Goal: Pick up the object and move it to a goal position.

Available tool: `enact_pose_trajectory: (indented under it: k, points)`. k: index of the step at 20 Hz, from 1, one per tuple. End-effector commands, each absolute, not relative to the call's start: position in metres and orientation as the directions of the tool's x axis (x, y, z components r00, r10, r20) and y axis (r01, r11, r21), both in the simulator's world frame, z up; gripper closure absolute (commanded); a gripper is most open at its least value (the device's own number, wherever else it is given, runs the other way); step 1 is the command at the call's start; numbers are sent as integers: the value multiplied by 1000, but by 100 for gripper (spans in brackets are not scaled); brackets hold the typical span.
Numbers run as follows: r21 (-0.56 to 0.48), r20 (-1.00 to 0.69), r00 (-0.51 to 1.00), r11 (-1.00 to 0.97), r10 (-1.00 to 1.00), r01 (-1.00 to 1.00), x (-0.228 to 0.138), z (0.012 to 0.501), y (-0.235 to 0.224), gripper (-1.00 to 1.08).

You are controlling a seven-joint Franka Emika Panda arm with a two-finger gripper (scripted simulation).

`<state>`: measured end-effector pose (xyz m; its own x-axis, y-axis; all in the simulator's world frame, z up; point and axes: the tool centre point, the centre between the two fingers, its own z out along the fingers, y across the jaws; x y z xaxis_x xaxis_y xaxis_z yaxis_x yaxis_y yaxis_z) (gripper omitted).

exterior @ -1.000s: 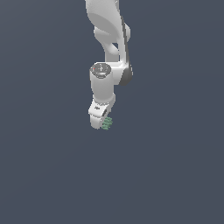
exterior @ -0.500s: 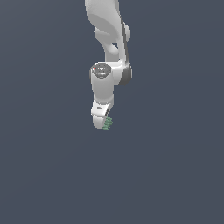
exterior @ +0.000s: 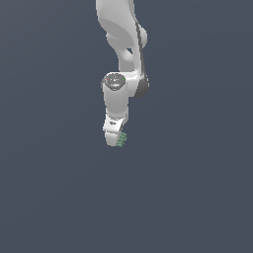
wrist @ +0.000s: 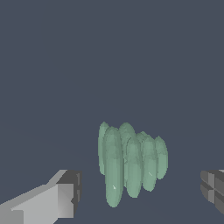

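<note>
The object (exterior: 121, 140) is a tiny green ridged lump, seen in the exterior view at the lower end of the white arm. My gripper (exterior: 115, 140) is right beside it, and part of it is hidden by the white hand. In the wrist view the object (wrist: 130, 162) stands between my gripper's (wrist: 141, 191) two fingers. One finger (wrist: 65, 195) and the other finger (wrist: 213, 188) each stand apart from it, with a clear gap on both sides. The gripper is open and holds nothing.
A plain dark grey-blue surface fills both views. The white arm (exterior: 121, 44) comes down from the top of the exterior view. No goal marker and no other object shows.
Almost nothing has changed. The arm and the green object stay in the same place, with the hand perhaps turned very slightly.
</note>
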<state>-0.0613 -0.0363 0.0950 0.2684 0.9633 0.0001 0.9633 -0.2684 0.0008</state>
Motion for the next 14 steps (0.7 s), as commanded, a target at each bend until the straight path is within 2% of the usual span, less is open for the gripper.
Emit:
enact_pose_trajectory:
  k: [1, 12, 13, 14]
  points:
    - [0, 0, 267, -267, 964, 964, -62, 86, -36, -92]
    - [0, 0, 264, -264, 964, 964, -62, 52, -36, -92]
    - [0, 0, 264, -264, 964, 964, -62, 52, -36, 108]
    - [0, 0, 264, -264, 964, 964, -62, 52, -36, 108]
